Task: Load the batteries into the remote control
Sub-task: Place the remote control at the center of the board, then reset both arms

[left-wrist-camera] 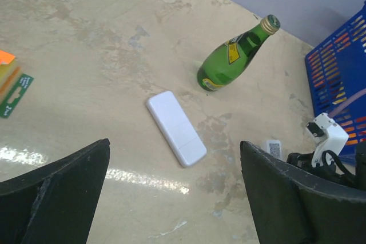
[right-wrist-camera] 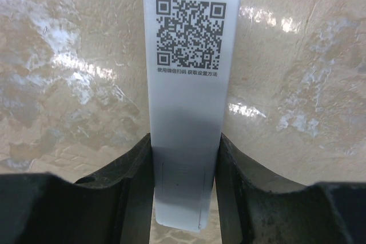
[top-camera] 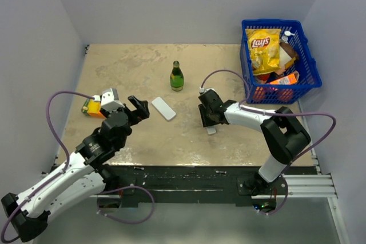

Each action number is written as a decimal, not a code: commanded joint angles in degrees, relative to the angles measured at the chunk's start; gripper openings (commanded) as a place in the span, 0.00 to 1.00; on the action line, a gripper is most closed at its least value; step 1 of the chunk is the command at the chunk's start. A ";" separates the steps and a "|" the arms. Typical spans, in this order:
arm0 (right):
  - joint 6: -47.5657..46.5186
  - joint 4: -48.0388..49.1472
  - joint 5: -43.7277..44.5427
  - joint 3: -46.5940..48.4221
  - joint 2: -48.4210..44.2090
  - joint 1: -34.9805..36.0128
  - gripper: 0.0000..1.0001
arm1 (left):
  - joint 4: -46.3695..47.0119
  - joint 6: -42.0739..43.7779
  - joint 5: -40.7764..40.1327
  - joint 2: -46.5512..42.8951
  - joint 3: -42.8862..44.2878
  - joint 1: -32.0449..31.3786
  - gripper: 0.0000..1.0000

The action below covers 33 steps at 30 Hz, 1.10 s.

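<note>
White plastic lies nearest: the remote (top-camera: 163,108) rests flat on the beige table (top-camera: 114,67), just beyond the left gripper (top-camera: 139,107), whose fingers are spread wide and hold nothing. An orange-and-yellow packet (top-camera: 91,107) sits beside that arm. To the right, the right gripper (right-wrist-camera: 186,147) pinches a white QR-marked bar (right-wrist-camera: 190,84). Farther back a green bottle (top-camera: 177,76) stands upright. A blue basket (top-camera: 306,78) of snacks is at the far right.
</note>
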 commanded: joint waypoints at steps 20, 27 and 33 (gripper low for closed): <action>-2.85 -2.64 33.13 3.37 -49.10 -0.38 0.98 | -10.56 19.48 -9.89 -24.02 8.73 0.35 1.00; -10.33 3.33 40.96 -1.98 -66.77 -0.29 0.98 | -6.87 21.77 -10.95 -28.51 5.74 0.35 1.00; -13.59 6.76 42.98 -6.55 -75.04 -0.29 0.98 | -5.29 22.48 -11.03 -30.18 4.33 0.26 1.00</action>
